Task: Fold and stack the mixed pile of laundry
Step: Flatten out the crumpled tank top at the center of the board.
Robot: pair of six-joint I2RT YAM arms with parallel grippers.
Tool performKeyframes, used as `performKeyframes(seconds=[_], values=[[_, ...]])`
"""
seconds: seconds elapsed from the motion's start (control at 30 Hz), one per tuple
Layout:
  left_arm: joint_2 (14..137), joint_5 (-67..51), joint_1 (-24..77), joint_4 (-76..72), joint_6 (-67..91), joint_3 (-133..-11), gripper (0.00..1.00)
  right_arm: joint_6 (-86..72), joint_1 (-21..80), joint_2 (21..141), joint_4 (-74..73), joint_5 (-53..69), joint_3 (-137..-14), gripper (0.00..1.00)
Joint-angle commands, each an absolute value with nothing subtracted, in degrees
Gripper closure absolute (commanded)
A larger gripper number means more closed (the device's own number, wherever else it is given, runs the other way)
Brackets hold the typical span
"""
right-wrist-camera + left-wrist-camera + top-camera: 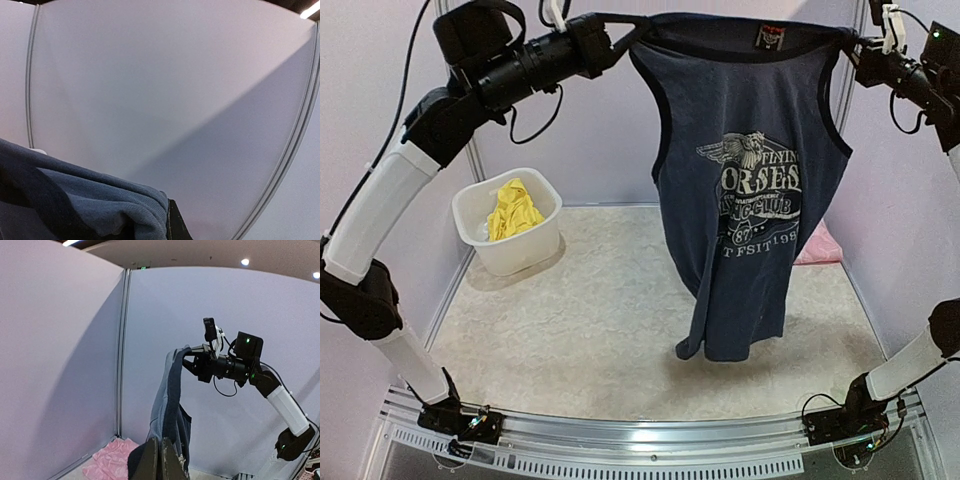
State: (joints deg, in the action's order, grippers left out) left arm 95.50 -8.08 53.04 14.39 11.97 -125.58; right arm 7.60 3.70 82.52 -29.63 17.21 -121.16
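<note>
Robot test cell in a lab or hall, not a home. Pale lilac partition panels (600, 150) on metal posts (121, 355) close the far, left and right sides. Left arm (380, 200) and right arm (910, 365) are bolted to an aluminium rail (650, 432) at the near table edge, with cables (535, 120) exposed. Speckled mat (590, 330) on the table. Recessed ceiling lights (244, 262) above the panels. Only domestic items are a navy sleeveless top (750, 250), a pink cloth and a white plastic tub (515, 255) with a yellow cloth in it.

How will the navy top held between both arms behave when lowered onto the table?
Likely floppy: the navy top hangs limp from the left gripper and right gripper, its hem curling. Probably light, since two pinched straps carry it. It may crumple on landing.
</note>
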Motion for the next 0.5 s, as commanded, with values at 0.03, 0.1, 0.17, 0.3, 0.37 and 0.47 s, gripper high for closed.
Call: performKeyframes(seconds=[0.03, 0.1, 0.17, 0.3, 0.37, 0.47], values=[[101.09, -0.66, 55.20, 15.46, 10.02, -121.56, 1.00, 6.99, -0.41, 83.70, -25.13, 11.55, -111.84, 1.00], [102.94, 3.60, 55.36, 16.45, 8.69, -121.22, 1.00, 7.43, -2.13, 84.14, -24.25, 11.13, -107.24, 1.00], [104.66, 8.34, 55.32, 18.33, 6.59, -121.52, 1.00, 8.54, -2.84, 84.72, -23.23, 10.40, -102.97, 1.00], [108.35, 14.22, 55.20, 21.11, 1.99, -123.46, 1.00, 10.90, -5.40, 86.72, -21.63, 8.99, -98.91, 1.00], [110.10, 12.75, 55.20, 21.40, 1.95, -125.35, 1.00, 9.46, -8.32, 87.54, -21.48, 9.99, -100.60, 1.00], [113.19, 8.32, 55.77, 21.96, 4.12, -130.15, 1.00, 6.98, -11.32, 88.01, -22.11, 11.39, -104.87, 1.00]])
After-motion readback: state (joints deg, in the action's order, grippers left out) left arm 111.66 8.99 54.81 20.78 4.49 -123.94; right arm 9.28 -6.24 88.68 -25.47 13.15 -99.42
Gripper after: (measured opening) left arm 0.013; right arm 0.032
